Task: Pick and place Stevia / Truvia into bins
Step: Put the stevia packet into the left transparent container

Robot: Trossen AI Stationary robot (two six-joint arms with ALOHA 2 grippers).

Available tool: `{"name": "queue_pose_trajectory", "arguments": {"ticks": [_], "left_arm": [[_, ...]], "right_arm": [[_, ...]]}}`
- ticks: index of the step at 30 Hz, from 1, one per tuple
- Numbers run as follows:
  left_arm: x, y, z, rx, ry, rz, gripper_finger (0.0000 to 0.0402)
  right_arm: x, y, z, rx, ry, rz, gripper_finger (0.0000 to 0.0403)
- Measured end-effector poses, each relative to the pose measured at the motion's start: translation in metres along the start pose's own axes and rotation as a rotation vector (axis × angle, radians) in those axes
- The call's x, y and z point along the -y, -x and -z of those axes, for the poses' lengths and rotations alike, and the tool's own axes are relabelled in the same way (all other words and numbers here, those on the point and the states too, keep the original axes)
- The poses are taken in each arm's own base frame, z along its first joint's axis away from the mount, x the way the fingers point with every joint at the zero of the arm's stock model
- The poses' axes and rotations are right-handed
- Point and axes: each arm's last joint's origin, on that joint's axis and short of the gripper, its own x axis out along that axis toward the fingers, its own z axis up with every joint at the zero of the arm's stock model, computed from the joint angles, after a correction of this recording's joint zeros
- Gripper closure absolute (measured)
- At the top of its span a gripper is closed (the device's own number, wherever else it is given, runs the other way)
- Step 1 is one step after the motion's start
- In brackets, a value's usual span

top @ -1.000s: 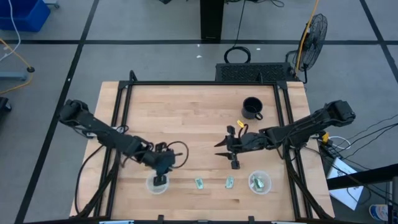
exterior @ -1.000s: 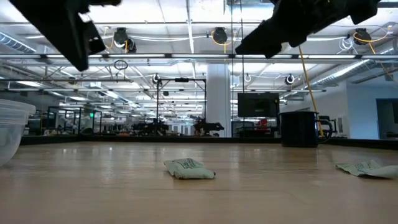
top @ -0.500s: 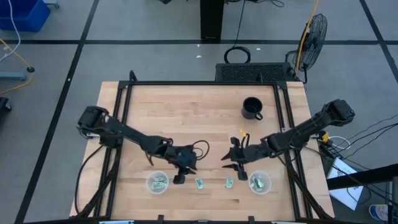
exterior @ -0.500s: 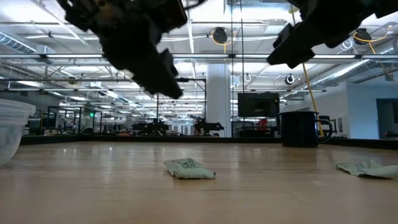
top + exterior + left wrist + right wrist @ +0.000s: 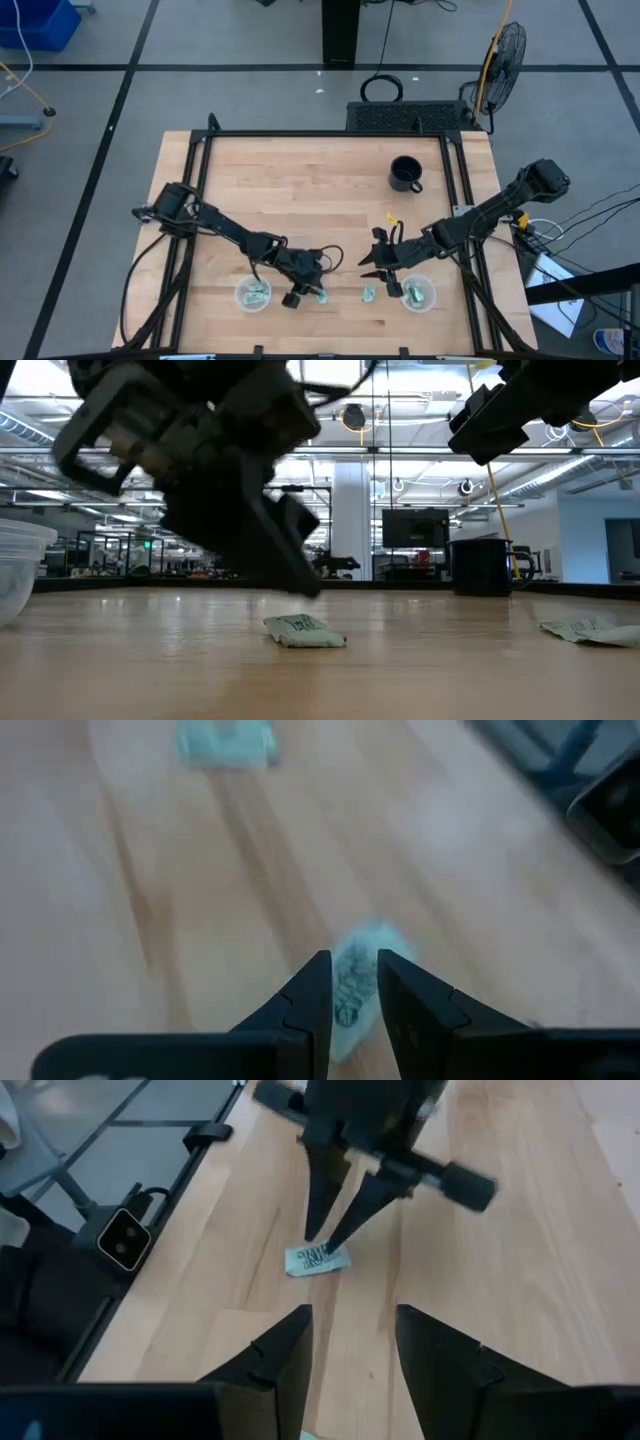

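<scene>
Two green-and-white packets lie flat on the wood near the table's near edge: one (image 5: pixel 320 294) (image 5: pixel 303 631) and one to its right (image 5: pixel 369 293) (image 5: pixel 590 630). My left gripper (image 5: pixel 303 292) (image 5: pixel 350 995) hovers just above the first packet (image 5: pixel 352 982), its fingers narrowly open on either side of it. My right gripper (image 5: pixel 386 276) (image 5: pixel 350 1350) is open, higher up, above and just behind the second packet. The left bin (image 5: pixel 252 294) and the right bin (image 5: pixel 417 293) each hold packets.
A black mug (image 5: pixel 405 173) (image 5: pixel 483 567) stands far back on the right half. The left bin's wall (image 5: pixel 15 570) shows at the low view's left edge. Black rails (image 5: pixel 190 200) run along both table sides. Bare wood lies across the table's middle and far part.
My left gripper has swung from over the left bin toward the table's right and come down over the left packet. My right gripper has moved toward the near edge, closer to the right packet. Both packets on the wood have stayed put.
</scene>
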Motion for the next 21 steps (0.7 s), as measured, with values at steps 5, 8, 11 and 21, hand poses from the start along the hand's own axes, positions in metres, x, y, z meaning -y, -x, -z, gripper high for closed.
{"name": "queue_pose_trajectory", "arguments": {"ticks": [5, 8, 11, 21], "left_arm": [[0.001, -0.009, 0.01, -0.039, -0.01, -0.104, 0.0314], [0.001, -0.009, 0.01, -0.045, -0.015, -0.137, 0.0314], [0.001, -0.009, 0.01, -0.048, -0.021, -0.148, 0.0314], [-0.019, -0.003, 0.014, -0.105, -0.052, -0.304, 0.034]], "right_arm": [[0.0, 0.0, 0.0, 0.0, 0.0, 0.001, 0.0268], [0.0, 0.0, 0.0, 0.001, 0.0, 0.001, 0.0268], [0.0, 0.0, 0.0, 0.0, 0.003, 0.001, 0.0268], [0.0, 0.0, 0.0, 0.001, 0.077, 0.002, 0.0268]]}}
